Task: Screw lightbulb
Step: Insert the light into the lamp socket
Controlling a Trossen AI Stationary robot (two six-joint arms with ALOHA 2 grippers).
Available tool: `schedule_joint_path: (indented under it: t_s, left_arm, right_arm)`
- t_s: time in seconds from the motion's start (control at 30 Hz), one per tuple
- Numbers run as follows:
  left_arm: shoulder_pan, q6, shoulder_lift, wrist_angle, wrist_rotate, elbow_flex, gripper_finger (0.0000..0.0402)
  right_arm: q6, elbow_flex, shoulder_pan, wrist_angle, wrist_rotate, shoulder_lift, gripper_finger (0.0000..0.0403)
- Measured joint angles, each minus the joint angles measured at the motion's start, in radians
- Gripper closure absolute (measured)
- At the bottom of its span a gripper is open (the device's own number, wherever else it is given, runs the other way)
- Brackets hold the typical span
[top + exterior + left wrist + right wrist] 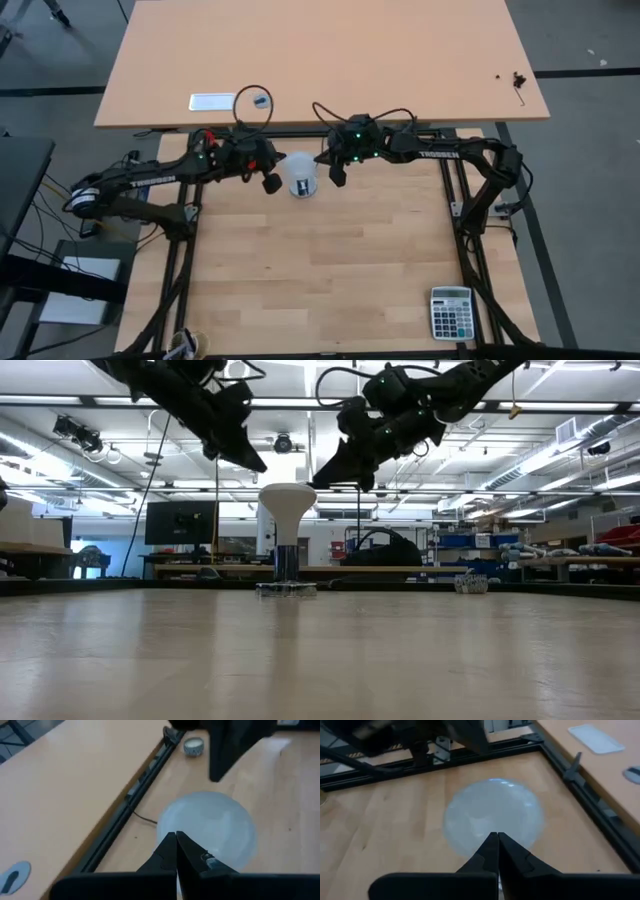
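Note:
The white lightbulb (301, 178) stands upright near the table's far edge. Its wide rounded head (287, 503) is on top and its narrow neck goes down into a low socket (286, 588) on the table. My left gripper (271, 184) is shut and hangs just left of the bulb's head and above it (258, 464). My right gripper (337, 175) is shut, just right of the head and slightly above it (320, 482). Both wrist views look down past shut fingers at the pale round head (210, 827) (492, 815). Neither gripper touches the bulb.
A calculator (451, 312) lies at the table's near right corner. A small cream puck (193, 746) sits by the black frame rail (125, 815) at the far edge. Beyond the rail stands a second tabletop (320, 60) with a white plate (212, 101) and a small pale disc.

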Motion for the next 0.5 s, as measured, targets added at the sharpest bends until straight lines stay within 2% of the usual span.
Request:
schedule_joint_path:
  t_s: [0.13,0.2,0.3,0.5]
  left_arm:
    - [-0.009,-0.023,-0.038,-0.02,0.113,-0.011,0.0401]
    - [-0.02,-0.035,-0.035,-0.02,0.132,-0.023,0.0401]
    - [-0.033,-0.046,0.004,-0.031,0.122,-0.027,0.0401]
    - [-0.051,-0.116,0.016,-0.177,0.046,-0.04,0.0401]
  right_arm:
    - [-0.021,0.001,0.0,-0.005,0.001,0.008,0.0393]
    - [-0.033,0.001,0.001,0.001,0.0,0.008,0.0393]
    - [-0.035,0.001,0.002,-0.005,0.001,0.008,0.0393]
    - [-0.034,0.001,-0.004,-0.026,0.002,-0.01,0.0393]
